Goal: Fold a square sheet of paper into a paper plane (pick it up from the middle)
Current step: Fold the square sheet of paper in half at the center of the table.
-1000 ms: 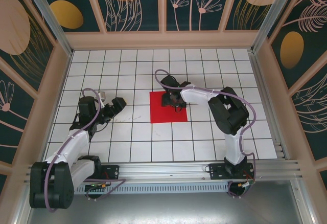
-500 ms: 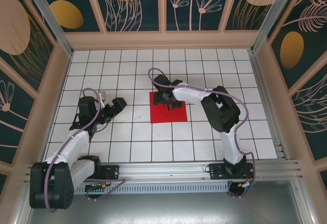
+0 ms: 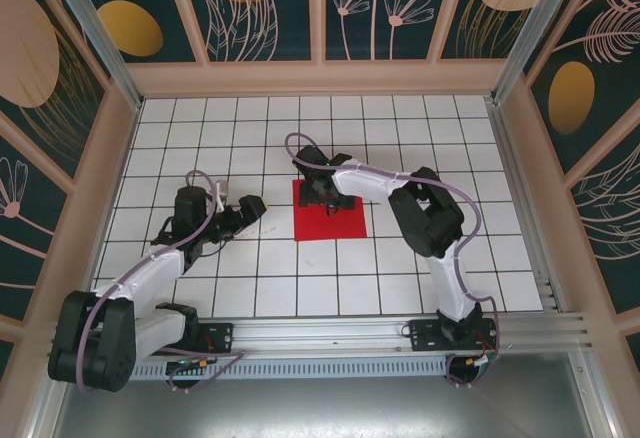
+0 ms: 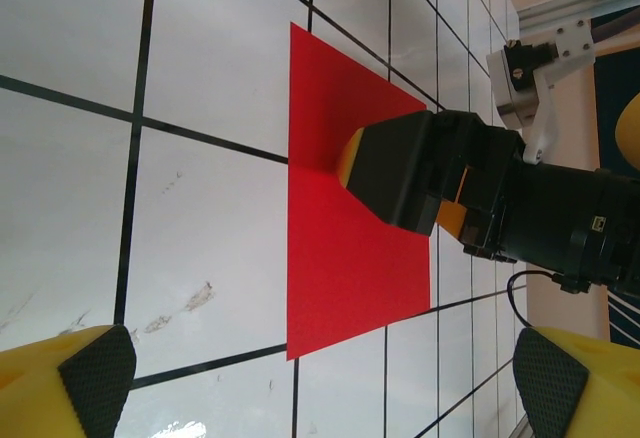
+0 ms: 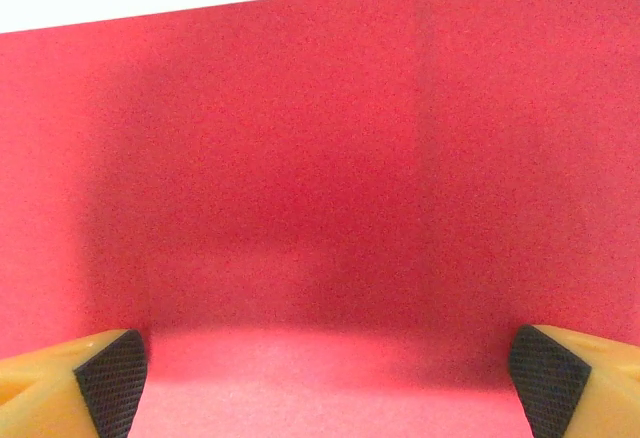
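**A:** Note the position of the paper.

**B:** The thin bright red square sheet of paper (image 3: 338, 224) lies flat and unfolded on the white gridded desk (image 3: 450, 258). It is about the middle of the desk, and its edges run roughly with the grid lines.

**A:** Right hand?

**B:** The right hand (image 3: 322, 196) is over the far left part of the sheet, with its arm reaching in from the right. In the right wrist view its yellow fingers with black pads (image 5: 112, 370) sit at the two lower corners, far apart, with red paper across the gap between them. The jaws are wide and nothing is gripped. The left wrist view shows this hand low on the sheet, with one yellow finger at the surface. I cannot tell whether it touches.

**A:** Left hand?

**B:** The left hand (image 3: 252, 205) is just left of the sheet and apart from it, pointing towards it. Its fingers are spread wide, with white tile, the red sheet and the right hand over it in view between them. It holds nothing.
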